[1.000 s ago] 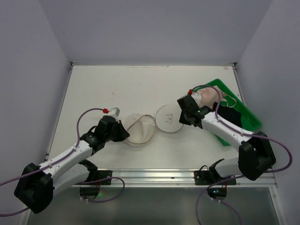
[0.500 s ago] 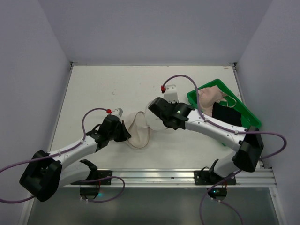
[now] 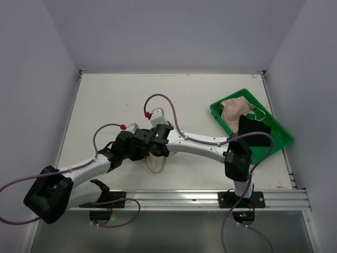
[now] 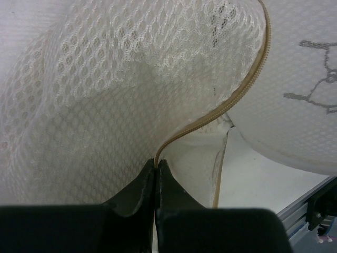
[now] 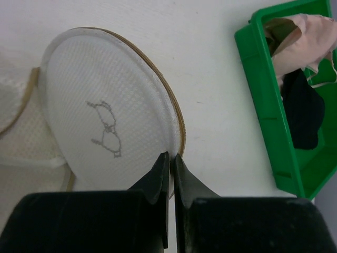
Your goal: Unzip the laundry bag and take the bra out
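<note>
the laundry bag (image 3: 156, 162) lies on the table (image 3: 116, 100) at lower centre of the top view, directly under the two wrists. it is unzipped. in the left wrist view the mesh half fills the left of the frame, the printed face sits at the right, and the zipper (image 4: 231, 103) curves between them from upper right down to the fingertips.

the left hand (image 4: 156, 167) is closed narrow on the zipper edge where the two halves meet. the right hand (image 5: 171, 161) is closed narrow on the tan rim of the printed face, at the lower edge of that disc in the right wrist view.

no garment shows inside the mesh. the bra (image 3: 235, 107) lies in the green tray (image 5: 258, 100) at upper right of the top view, well apart from both hands and beside a black garment (image 5: 303, 116). judgement: removal appears complete, and what is left is to release the bag.

controlling relation: both hands grip the same bag, the left from the left of the frame and the right from above it. the right arm stretches across the centre of the frame from lower right. the tray lies to the right of both hands, and the right arm is the nearer to it.

obstruction: the wrists are just beside each other. judgement: either hand needs to open before it withdraws, or it will drag the bag against the other grip.
</note>
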You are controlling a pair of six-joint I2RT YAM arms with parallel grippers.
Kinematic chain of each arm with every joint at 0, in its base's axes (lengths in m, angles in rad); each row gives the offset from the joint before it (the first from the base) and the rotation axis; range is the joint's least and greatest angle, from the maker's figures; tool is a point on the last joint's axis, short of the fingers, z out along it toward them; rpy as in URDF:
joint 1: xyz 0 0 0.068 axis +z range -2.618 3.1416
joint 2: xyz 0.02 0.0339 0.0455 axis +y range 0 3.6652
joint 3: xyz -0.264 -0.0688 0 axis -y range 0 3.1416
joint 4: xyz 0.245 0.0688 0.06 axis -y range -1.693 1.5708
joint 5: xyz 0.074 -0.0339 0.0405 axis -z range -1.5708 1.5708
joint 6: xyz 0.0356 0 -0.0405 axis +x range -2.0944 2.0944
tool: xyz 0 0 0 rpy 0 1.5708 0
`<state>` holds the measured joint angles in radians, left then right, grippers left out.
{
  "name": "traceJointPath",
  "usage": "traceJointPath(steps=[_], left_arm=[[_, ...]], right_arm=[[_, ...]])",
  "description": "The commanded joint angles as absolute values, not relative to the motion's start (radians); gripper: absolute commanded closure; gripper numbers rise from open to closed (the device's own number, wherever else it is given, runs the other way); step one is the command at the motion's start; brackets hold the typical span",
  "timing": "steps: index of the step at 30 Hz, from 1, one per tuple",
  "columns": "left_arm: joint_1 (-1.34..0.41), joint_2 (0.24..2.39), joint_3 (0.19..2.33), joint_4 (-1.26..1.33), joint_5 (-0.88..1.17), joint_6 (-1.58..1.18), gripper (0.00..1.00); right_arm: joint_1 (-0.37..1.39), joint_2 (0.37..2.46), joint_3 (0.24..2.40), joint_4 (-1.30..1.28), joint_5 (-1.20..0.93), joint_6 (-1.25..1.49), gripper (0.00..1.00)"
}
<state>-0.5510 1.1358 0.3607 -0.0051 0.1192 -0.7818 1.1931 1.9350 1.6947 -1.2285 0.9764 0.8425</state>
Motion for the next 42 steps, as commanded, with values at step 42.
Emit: traceJointPath(steps=[42], left_arm=[[-0.486,0.920,0.278,-0.109,0.023,-0.793,0.75]], right_arm=[[1.192,1.801,1.272,-0.244,0.207,0.545,1.00]])
